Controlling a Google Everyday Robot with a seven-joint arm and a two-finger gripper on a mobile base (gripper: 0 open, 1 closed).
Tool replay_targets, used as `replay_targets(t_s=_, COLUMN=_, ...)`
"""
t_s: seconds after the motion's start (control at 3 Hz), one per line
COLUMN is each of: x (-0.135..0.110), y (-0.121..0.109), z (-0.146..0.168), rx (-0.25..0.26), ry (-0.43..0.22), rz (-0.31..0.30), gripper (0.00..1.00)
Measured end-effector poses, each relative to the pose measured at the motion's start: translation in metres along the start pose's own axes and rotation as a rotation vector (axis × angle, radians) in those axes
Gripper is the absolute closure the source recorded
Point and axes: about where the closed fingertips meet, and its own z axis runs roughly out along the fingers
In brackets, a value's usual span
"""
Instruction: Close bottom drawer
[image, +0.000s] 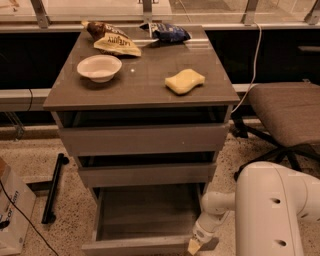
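Note:
The grey-brown cabinet (145, 82) stands in the middle of the camera view. Its bottom drawer (142, 220) is pulled out toward me, and its shallow box shows nothing inside. The drawer's flat front (135, 246) runs along the lower edge of the picture. My white arm reaches in from the lower right. My gripper (196, 244) sits at the right end of the drawer front, right against it. The two upper drawers (145, 140) are pushed in.
On the cabinet top lie a white bowl (99, 67), a yellow sponge (184, 81) and snack bags (116, 41). A brown office chair (287, 112) stands to the right. A black bar (54, 194) lies on the floor to the left, next to a cardboard box (12, 212).

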Motion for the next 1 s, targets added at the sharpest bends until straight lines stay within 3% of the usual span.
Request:
replay_targets(t_s=0.33, x=0.001, y=-0.013, z=0.017, rx=-0.043, ry=-0.026, rz=0.044, gripper=1.0)
replay_targets(t_s=0.67, x=-0.005, y=-0.03, z=0.015, rx=-0.049, ry=-0.073, rz=0.081, gripper=1.0)
replay_targets(t_s=1.0, x=-0.005, y=-0.03, z=0.015, rx=-0.049, ry=-0.073, rz=0.081, gripper=1.0)
